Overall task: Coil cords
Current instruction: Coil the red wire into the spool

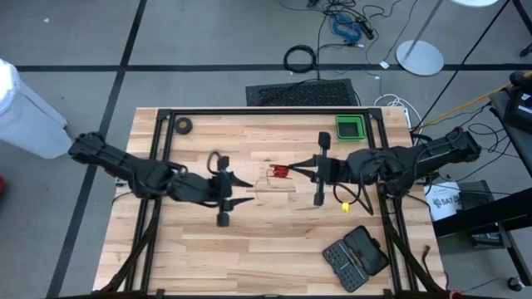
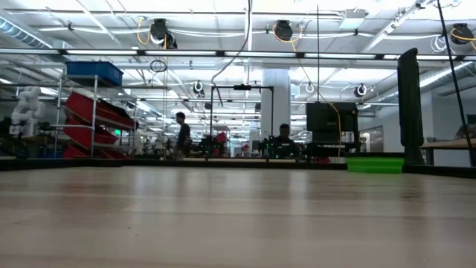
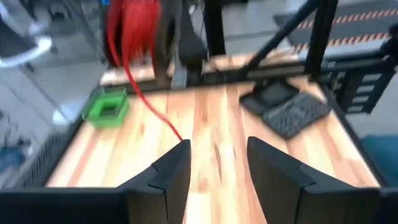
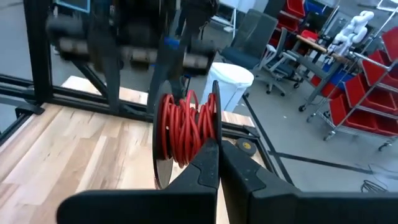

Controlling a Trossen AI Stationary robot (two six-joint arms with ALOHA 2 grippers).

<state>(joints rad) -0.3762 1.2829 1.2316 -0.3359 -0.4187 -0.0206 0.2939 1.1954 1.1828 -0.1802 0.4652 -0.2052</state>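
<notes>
The right gripper (image 4: 217, 163) is clamped on the black reel (image 4: 163, 134), wound with red cord (image 4: 183, 127), above mid tabletop (image 1: 274, 241). Opposite, the left gripper (image 3: 217, 165) hangs with fingers spread, holding nothing, a loose cord strand running toward it.

Only one piece of writing can be made out: in the high view, a white container (image 1: 443, 202) standing off the right edge of the bench (image 1: 208, 249) carries dark letters that begin "SAT"; the rest is cut off by the right arm's frame. Nothing else is readable.
</notes>
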